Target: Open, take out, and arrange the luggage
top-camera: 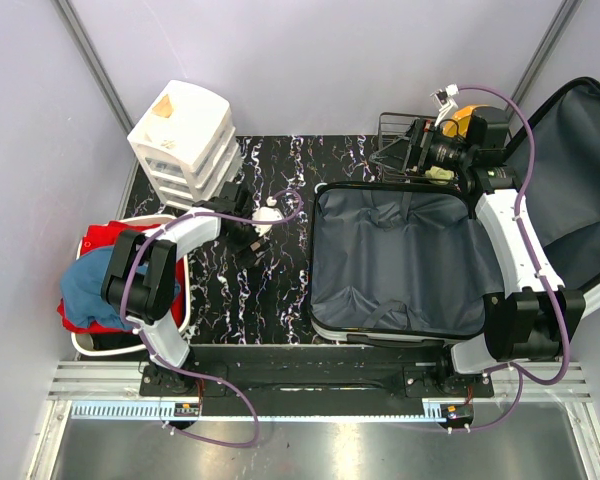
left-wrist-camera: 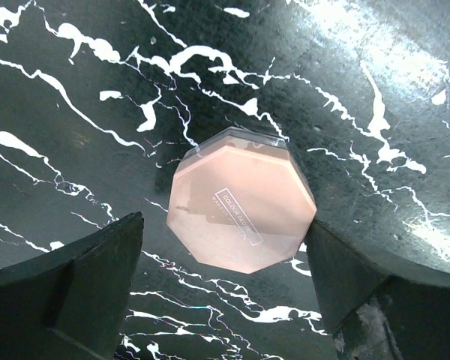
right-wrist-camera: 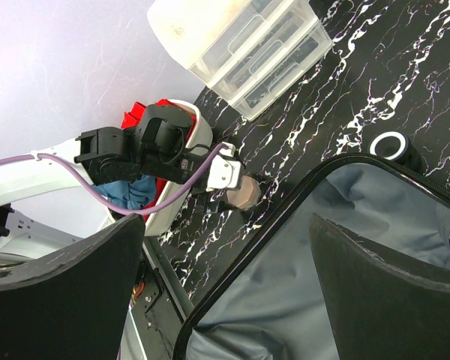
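Fingers (left-wrist-camera: 75, 292) of the left hand (left-wrist-camera: 223, 225) stand apart around a pink compact (left-wrist-camera: 240, 199), label illegible; luggage (top-camera: 400, 260) lies open to its right, beneath the spread right hand (right-wrist-camera: 226, 221).

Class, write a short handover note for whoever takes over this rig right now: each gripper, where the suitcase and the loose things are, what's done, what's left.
Left gripper: open, fingers spread either side of the pink compact, which lies on the table.
Right gripper: open, empty, above the suitcase's far end.
Suitcase: on the table, open, lid leaning right; the base shows only lining and straps.
Clothes sit in the tub on the left.
Done: opened, apparently emptied.
Left: probably lift the left arm clear and tidy what's out.
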{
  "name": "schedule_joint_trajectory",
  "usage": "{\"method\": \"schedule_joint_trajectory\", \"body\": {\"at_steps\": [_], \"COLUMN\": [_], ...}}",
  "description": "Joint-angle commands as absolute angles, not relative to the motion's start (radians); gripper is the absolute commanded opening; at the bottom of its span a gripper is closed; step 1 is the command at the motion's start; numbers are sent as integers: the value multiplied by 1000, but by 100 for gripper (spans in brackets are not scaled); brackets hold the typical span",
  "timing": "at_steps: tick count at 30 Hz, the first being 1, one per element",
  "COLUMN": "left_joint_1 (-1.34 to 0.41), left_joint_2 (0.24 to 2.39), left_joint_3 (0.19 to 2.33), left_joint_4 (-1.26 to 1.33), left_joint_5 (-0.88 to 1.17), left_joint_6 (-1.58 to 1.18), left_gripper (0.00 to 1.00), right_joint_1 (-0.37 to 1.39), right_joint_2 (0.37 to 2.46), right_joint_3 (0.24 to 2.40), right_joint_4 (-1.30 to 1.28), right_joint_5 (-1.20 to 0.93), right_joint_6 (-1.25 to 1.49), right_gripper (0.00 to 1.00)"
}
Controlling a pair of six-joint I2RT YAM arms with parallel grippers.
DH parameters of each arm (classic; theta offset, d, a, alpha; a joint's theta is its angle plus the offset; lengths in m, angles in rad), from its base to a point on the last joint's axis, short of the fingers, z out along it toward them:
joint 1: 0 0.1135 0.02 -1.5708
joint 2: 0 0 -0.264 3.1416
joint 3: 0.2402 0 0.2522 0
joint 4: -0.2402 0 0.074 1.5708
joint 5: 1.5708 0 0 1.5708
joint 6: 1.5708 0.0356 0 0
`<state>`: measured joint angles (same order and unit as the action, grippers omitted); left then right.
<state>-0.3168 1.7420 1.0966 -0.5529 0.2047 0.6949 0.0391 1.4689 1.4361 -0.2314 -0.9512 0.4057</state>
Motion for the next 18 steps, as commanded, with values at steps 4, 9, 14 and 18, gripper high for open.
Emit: {"method": "schedule_joint_trajectory", "body": {"at_steps": [4, 9, 14, 18], "left_joint_1": [-316, -319, -318, -318], "left_joint_2": [1713, 1723, 1709, 1684], "left_joint_3": [1101, 1098, 1095, 1111], "left_joint_4": [-483, -479, -476, -494], "left_joint_5": [256, 265, 291, 302], "left_joint_6": [673, 683, 684, 683], "left_gripper": [93, 86, 76, 57], "right_joint_1": [43, 41, 41, 43], "right_joint_2": [1434, 1437, 1445, 1454], "right_joint_3": [1442, 1445, 1450, 1457], "right_joint_4": [-225, -226, -227, -225], "right_joint_5": [-953, -953, -953, -957], "right_joint_6": [402, 403, 403, 402], "right_gripper": [100, 100, 100, 100]}}
